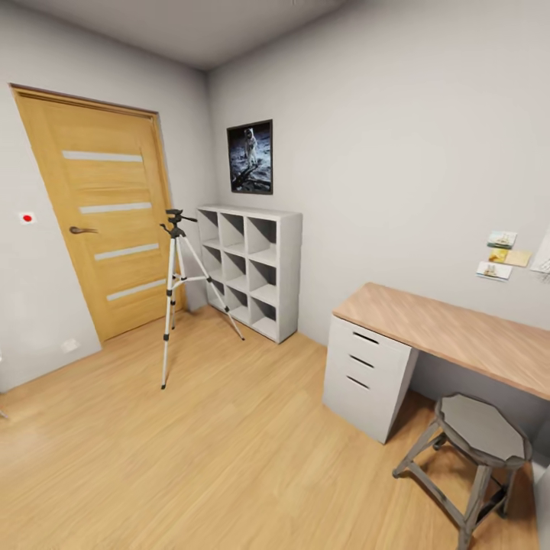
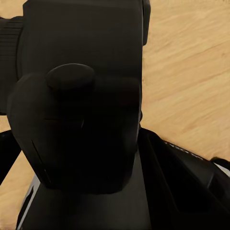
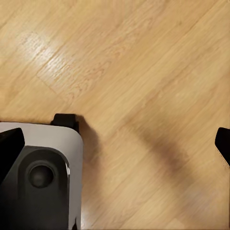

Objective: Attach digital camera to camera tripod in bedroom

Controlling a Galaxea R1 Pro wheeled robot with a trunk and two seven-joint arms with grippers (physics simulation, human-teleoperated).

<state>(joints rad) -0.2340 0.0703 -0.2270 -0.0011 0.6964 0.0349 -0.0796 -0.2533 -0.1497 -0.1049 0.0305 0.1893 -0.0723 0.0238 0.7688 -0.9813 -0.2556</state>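
the digital camera [image 2: 81, 105], one black body, sits close against the left gripper [image 2: 143, 191] — held, it seems, though i cannot tell how the fingers stand; the right gripper [image 3: 120, 143] is wide open, holding nothing, over the plank floor [image 3: 143, 72]. farther off: one stool [image 1: 477, 439], one desk [image 1: 458, 328] with three drawers, one camera tripod [image 1: 177, 283] upright on three legs before the door [image 1: 99, 214] beside one cube shelf [image 1: 252, 267] — no writing legible.

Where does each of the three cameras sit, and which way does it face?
Head view: high on the robot, facing the camera tripod, oak door and desk.
Left wrist view: near the left gripper, looking down past the digital camera.
Right wrist view: near the right gripper, facing down; robot base shows.
Shared: the wood floor.
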